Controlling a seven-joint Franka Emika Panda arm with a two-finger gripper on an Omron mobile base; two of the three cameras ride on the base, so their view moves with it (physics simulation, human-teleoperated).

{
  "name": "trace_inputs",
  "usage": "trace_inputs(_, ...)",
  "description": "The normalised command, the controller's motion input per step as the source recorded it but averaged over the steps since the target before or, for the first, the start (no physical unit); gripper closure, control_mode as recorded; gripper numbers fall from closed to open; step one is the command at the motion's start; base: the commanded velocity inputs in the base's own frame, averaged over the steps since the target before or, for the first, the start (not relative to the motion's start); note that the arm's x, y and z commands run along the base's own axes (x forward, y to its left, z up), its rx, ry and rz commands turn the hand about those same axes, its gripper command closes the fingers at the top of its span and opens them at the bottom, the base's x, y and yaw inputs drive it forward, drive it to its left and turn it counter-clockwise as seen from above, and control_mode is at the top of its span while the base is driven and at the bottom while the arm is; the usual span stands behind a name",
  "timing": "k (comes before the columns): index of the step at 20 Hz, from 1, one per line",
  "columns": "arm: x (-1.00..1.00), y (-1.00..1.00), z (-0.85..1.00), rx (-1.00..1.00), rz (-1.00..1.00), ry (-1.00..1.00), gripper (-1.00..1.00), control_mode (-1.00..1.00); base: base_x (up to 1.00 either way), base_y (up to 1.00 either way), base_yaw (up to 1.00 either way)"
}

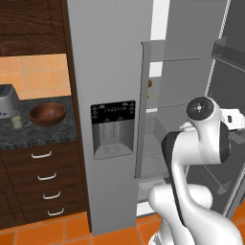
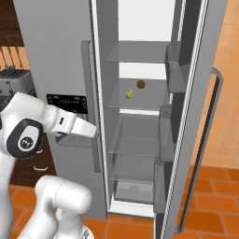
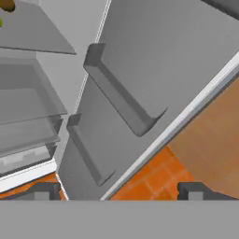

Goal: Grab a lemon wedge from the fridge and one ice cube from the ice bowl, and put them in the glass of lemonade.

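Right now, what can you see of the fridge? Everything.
The fridge is tall, silver-grey and looks like metal. Its left door is shut and carries a black dispenser panel over a recess, with a long vertical handle. The right door is swung open, its grey door bins empty. Inside are clear shelves; one holds the lemon wedge beside a small round brown item. It stands on the orange tile floor, against a dark wood cabinet.

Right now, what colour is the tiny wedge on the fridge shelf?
Pale yellow-green lemon wedge, clearest in the right base view.
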Motion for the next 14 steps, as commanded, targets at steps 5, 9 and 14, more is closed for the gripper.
trace_inputs(5,-0.12,1.00,-0.25,0.55,0.20,0.00,-1.00,-1.00,0.00,0.00,0.00)
trace_inputs(9,-0.32,0.40,-0.71,0.39,0.30,0.00,-1.00,-1.00,0.00,0.00,0.00)
trace_inputs(14,-0.09,0.00,-0.36,0.05,0.23,0.00,-1.00,-1.00,0.00,0.00,0.00)
